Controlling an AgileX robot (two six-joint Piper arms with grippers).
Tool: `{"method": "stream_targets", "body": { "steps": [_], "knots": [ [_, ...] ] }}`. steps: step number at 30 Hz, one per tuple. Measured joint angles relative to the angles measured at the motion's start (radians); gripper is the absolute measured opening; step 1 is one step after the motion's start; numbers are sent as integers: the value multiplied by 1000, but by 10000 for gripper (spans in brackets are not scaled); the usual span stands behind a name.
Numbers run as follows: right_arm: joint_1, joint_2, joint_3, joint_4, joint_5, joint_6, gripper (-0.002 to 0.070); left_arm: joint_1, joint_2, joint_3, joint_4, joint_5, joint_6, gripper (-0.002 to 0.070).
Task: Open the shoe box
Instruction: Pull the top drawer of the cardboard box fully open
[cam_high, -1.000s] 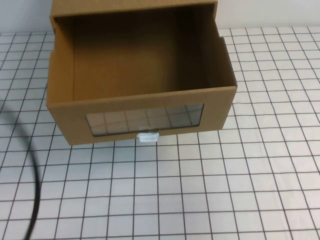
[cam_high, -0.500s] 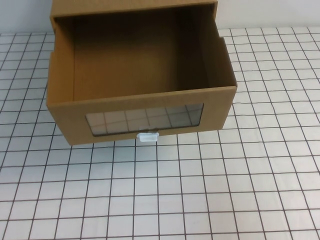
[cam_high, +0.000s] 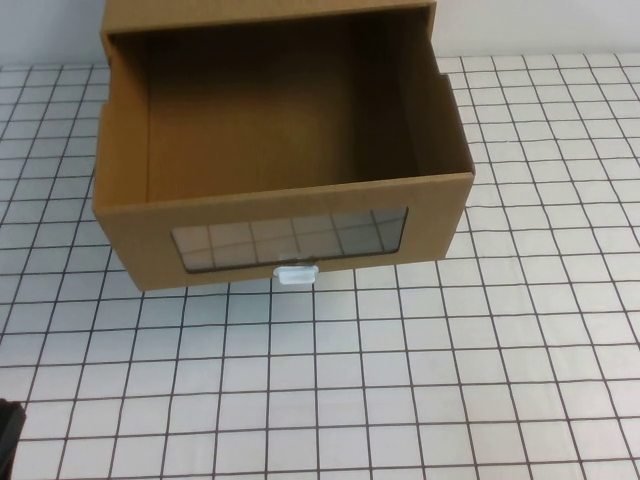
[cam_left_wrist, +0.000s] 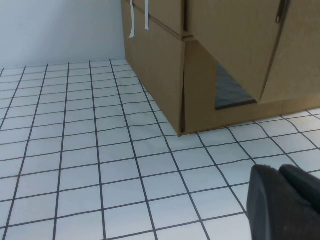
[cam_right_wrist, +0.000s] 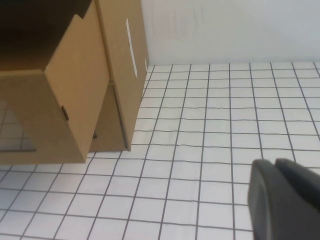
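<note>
High view puts the brown cardboard shoe box (cam_high: 280, 120) at the far edge of the white grid-lined worktop (cam_high: 500, 380), a little left of the middle. Its drawer (cam_high: 440, 215), with a clear window (cam_high: 290, 238) and a small white pull tab (cam_high: 297, 274), stands slid well out of the sleeve (cam_high: 270, 12) toward the near edge, its inside bare. I judge the opening done, with nothing left but parking. The left gripper (cam_left_wrist: 280, 180) hangs low by the near left corner, fingers pressed together on nothing. The right gripper (cam_right_wrist: 277, 172) sits off the box's right side, well apart, likewise closed and empty.
</note>
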Motion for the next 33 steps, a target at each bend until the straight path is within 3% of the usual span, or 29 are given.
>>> {"method": "stream_targets", "body": {
  "steps": [24,33],
  "knots": [
    [-3,-2,16,-36,-3,-2,-13,0,0,0,-8,0,-2,-4],
    [-242,-161,360,-4,-330,-4,-13,0,0,0,-8,0,-2,-4]
  ]
}}
